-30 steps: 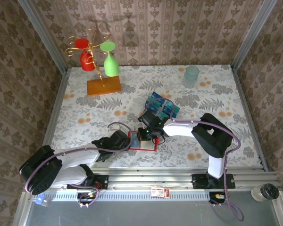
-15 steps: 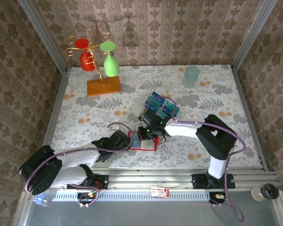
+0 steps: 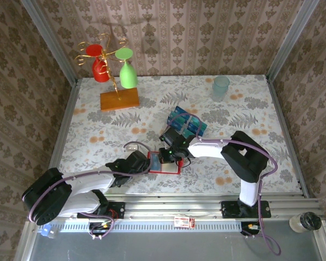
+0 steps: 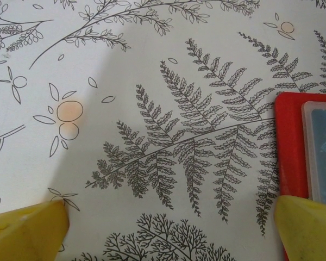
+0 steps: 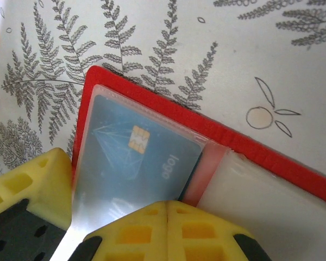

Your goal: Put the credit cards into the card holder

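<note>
The red card holder (image 3: 171, 168) lies open on the table near the front, between my two grippers. A blue credit card (image 5: 136, 157) with a gold chip sits under its clear pocket; a corner of that card (image 4: 323, 147) appears in the left wrist view too. My right gripper (image 5: 167, 212) is shut with nothing between its fingers, its tips pressed at the card's near edge over the holder (image 5: 152, 100). My left gripper (image 4: 171, 234) stands wide open on the cloth, its right finger (image 4: 309, 228) touching the holder's left edge (image 4: 291, 141). More blue and teal credit cards (image 3: 186, 122) stand behind.
Those spare cards sit in a clear tiered rack just behind the right gripper (image 3: 165, 156). A gold cup tree on a wooden base (image 3: 119, 99) with red and green cups stands back left. A pale cup (image 3: 221, 87) stands back right. Walls close in on three sides.
The right arm's elbow swung slightly right and came back; its shut gripper stayed over the holder. The left arm has not moved.
</note>
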`<state>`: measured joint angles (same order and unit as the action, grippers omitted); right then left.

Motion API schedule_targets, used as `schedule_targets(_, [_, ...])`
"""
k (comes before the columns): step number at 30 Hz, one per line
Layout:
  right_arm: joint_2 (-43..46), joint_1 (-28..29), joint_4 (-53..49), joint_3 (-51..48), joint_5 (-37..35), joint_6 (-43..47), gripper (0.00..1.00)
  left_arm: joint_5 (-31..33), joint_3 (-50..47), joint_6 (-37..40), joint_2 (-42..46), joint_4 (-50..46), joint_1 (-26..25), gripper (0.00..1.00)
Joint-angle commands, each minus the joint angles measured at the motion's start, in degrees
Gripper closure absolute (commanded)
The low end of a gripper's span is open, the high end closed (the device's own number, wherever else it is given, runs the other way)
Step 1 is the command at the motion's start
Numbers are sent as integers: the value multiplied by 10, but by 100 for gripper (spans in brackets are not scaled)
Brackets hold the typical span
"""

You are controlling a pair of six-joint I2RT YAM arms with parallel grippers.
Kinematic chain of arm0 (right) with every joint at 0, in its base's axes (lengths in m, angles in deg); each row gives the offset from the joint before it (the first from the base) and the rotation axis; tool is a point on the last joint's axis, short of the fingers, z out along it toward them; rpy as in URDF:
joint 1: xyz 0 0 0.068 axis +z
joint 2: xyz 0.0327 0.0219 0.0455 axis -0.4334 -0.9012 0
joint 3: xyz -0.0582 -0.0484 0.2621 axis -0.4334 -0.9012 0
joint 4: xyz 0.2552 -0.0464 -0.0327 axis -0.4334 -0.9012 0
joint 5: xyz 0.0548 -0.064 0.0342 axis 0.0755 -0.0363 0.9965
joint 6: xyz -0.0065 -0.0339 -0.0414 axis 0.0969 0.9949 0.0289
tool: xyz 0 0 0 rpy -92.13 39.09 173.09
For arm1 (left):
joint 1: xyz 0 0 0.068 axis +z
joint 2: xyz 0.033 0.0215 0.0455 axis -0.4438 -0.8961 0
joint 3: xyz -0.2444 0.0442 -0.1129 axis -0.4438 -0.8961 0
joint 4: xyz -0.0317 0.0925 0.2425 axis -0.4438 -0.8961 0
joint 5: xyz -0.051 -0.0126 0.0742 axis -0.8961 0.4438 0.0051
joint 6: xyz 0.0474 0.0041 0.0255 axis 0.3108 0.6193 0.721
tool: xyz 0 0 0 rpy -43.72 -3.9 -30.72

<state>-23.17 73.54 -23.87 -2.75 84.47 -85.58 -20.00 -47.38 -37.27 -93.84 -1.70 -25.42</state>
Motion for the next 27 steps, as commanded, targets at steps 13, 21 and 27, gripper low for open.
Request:
schedule_targets(13, [30, -1, -28, 12, 9, 4, 100, -34, 24, -24, 117, -69, 15, 0])
schedule_targets(21, [89, -23, -68, 4, -13, 24, 92, -46, 65, 5, 135, -99, 21, 0])
schedule_targets(27, [117, -40, -107, -17, -48, 49, 87, -61, 88, 7, 107, -87, 13, 0])
